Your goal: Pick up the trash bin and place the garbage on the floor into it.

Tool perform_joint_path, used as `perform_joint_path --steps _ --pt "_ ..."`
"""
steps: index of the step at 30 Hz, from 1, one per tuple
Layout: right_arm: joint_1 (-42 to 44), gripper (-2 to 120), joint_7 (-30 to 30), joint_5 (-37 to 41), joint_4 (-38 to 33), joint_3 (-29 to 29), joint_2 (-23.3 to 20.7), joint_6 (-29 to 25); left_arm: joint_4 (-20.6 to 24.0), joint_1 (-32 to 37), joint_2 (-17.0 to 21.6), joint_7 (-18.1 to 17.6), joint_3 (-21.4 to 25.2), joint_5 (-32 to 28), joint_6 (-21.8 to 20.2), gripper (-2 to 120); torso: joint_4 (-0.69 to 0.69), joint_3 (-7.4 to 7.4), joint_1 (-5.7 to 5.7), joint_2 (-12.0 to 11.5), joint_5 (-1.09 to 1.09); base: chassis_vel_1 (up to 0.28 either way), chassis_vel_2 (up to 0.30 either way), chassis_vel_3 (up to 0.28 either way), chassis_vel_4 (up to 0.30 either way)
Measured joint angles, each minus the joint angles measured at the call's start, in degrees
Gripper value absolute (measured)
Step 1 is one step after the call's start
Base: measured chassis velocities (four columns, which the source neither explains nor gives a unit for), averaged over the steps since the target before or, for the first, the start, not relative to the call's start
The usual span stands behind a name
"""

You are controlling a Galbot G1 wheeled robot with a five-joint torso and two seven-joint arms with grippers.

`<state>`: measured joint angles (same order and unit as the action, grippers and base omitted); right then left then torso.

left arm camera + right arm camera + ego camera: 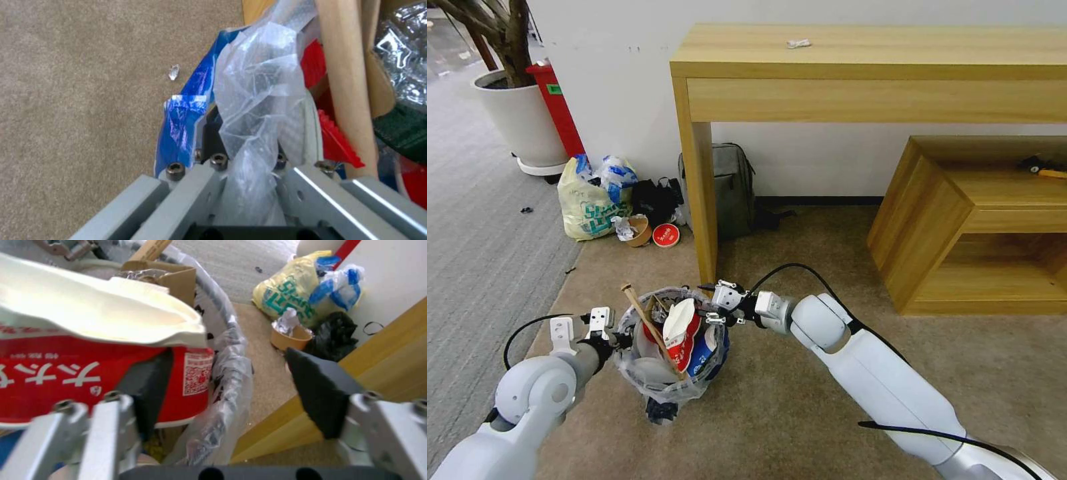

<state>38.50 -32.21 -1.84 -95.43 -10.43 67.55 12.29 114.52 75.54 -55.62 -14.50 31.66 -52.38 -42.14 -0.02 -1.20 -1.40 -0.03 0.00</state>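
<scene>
Gripping the trash bin (670, 363) at lower centre with my left gripper (602, 331) clamped on its rim, right gripper (725, 308) spread open, I see cups and stick (650, 330) binned, carpet nearly clear.

Bare beige floor (800, 427) open across the lower middle of the head view, crossed at lower right by the right arm. Crammed full at lower centre: trash bin (654, 383), with wooden stick (644, 320) and red-white cup (679, 333) jutting above the rim, little room left inside. Pinched at its left rim by the left gripper (616, 339); straddled at its right rim by the right gripper (718, 313), fingers apart. Just behind, table leg (700, 200), close to the right gripper. Cluttered at centre left along the wall: yellowish shopping bag (587, 203), brown bowl (640, 231), red lid (666, 235), backpack (730, 190). Walled off at right by low wooden shelf (934, 227).
</scene>
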Motion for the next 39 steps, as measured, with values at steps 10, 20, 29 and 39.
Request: perform_joint_path --steps 10,20,29,39 --pt "0.5 100 1.3 1.9 -1.4 1.1 -0.6 0.8 -0.7 -0.4 -0.3 0.1 0.1 -0.4 0.0 0 0.0 0.0 0.0 0.0 0.0 0.0 0.0 0.0 0.0" --pt "2.0 100 3.0 4.5 -4.1 3.7 -0.8 2.6 -0.7 0.5 0.3 -0.3 0.6 -1.9 0.0 0 0.0 0.0 0.0 0.0 0.0 0.0 0.0 0.0 0.0" --pt "4.9 100 6.6 8.3 -8.4 6.4 -3.1 5.0 -0.7 1.0 0.5 -0.5 1.3 -2.5 0.0 0 0.0 0.0 0.0 0.0 0.0 0.0 0.0 0.0 0.0" --pt "11.2 100 16.3 16.0 -14.1 11.0 -4.2 9.2 -0.8 1.4 -0.5 -0.6 1.8 -2.4 0.0 0 0.0 0.0 0.0 0.0 0.01 0.0 0.0 0.0 0.0"
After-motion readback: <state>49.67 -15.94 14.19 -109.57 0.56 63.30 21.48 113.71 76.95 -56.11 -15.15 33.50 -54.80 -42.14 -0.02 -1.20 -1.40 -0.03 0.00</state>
